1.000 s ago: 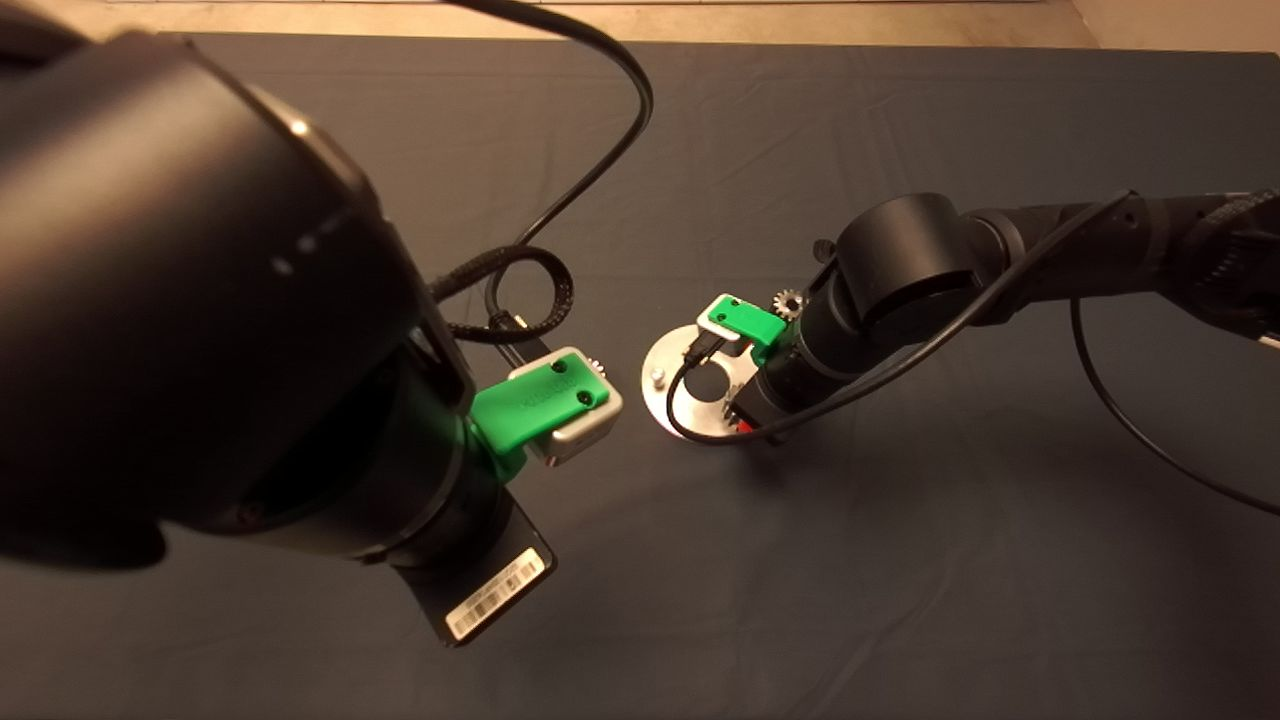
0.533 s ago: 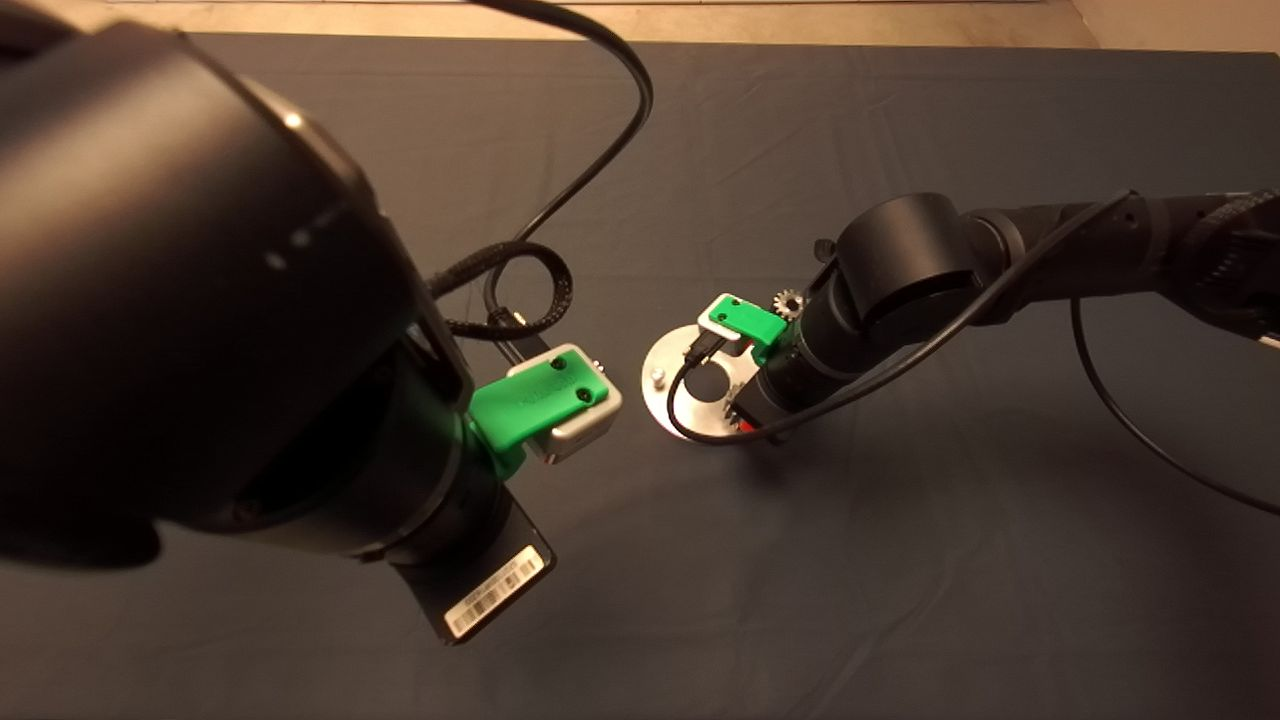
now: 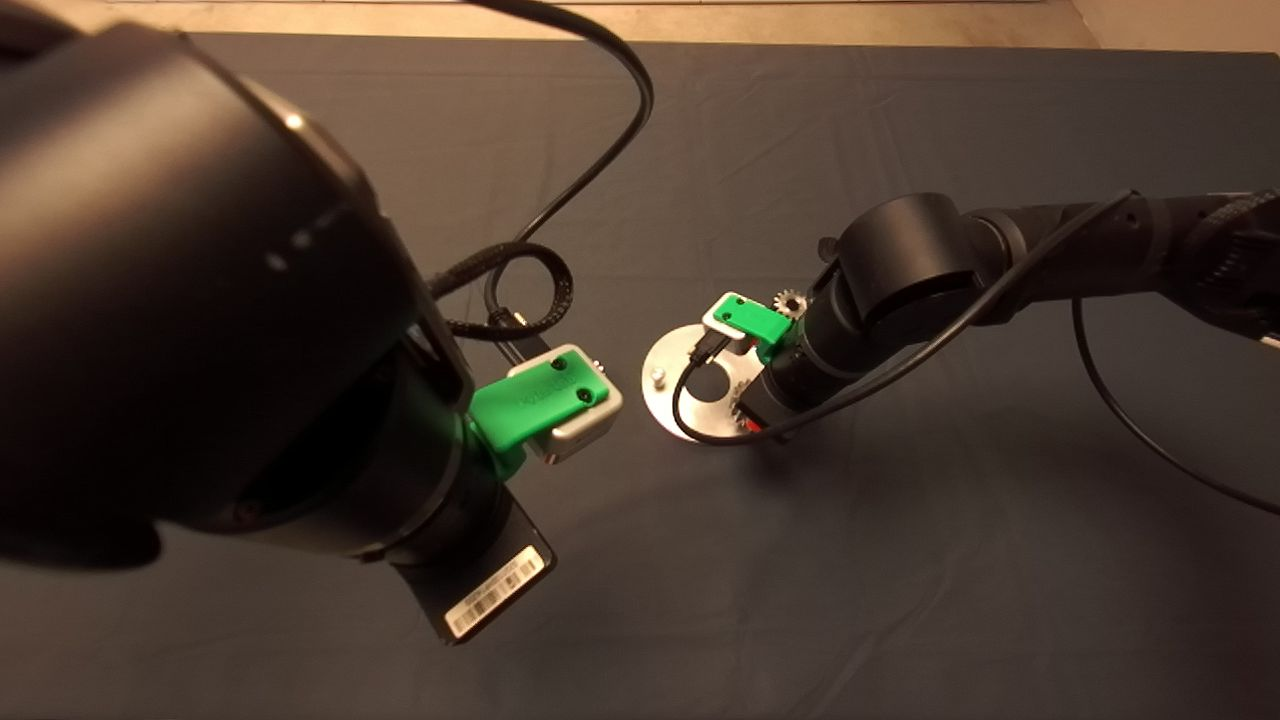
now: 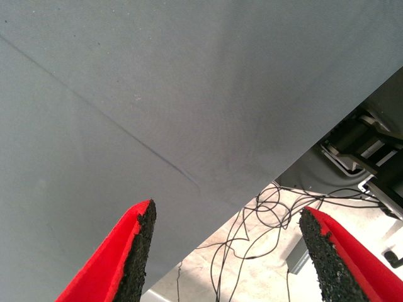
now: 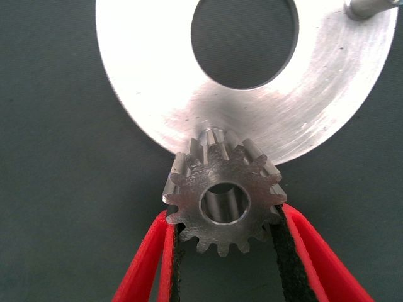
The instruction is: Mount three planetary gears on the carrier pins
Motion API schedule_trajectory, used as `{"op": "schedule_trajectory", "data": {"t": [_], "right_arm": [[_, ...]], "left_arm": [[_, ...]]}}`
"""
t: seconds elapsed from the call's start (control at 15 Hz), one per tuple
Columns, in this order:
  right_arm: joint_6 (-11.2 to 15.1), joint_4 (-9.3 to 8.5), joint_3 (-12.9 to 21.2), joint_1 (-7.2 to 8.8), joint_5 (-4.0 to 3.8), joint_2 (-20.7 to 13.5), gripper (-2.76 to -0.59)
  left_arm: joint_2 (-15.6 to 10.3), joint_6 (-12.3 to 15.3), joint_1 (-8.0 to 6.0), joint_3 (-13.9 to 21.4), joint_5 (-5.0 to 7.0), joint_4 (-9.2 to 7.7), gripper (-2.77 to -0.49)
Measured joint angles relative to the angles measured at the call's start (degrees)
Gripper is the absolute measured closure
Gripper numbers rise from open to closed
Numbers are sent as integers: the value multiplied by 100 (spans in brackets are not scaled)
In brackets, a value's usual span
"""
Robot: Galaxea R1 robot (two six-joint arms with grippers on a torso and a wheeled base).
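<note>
The shiny round disc (image 3: pixel 668 400) with a large central hole lies mid-mat. One carrier pin (image 3: pixel 657 377) stands bare on it and another shows in the right wrist view (image 5: pixel 365 7). The third pin is hidden. My right gripper (image 5: pixel 223 214) is shut on a planetary gear (image 5: pixel 220 201), holding it over the disc's (image 5: pixel 151 94) rim. Something shiny shows inside its bore, and I cannot tell whether it is seated. In the head view this gear (image 3: pixel 741 408) peeks out under the right wrist. A second gear (image 3: pixel 790 300) lies on the mat behind that arm. My left gripper (image 4: pixel 227 211) is open and empty.
The left arm fills the head view's left side, its green camera mount (image 3: pixel 540 400) just left of the disc. Black cables (image 3: pixel 520 290) loop above the mat between the arms. The left wrist view looks past the mat's edge at floor cables (image 4: pixel 264 233).
The right wrist has shifted very slightly over the disc, still holding the gear. The left arm has not moved.
</note>
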State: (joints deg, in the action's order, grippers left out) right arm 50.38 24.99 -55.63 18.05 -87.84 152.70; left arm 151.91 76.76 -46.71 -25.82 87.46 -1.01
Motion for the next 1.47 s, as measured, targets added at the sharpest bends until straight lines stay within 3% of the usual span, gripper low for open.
{"op": "schedule_trajectory", "data": {"t": [0.2, 0.73, 1.0, 1.47], "right_arm": [[0, 0, 181, -15, 3, 0, -86], [0, 11, 239, -59, -3, -16, -86], [-26, 298, 236, -59, -3, -11, -86], [-83, 378, 57, -59, -1, 61, -86]], "left_arm": [[0, 0, -2, 0, 0, 0, -162], [0, 0, -61, 0, 0, 0, -162], [-1, 0, -61, 0, 0, 0, -162], [-1, 0, -94, 0, 0, 0, -162]]}}
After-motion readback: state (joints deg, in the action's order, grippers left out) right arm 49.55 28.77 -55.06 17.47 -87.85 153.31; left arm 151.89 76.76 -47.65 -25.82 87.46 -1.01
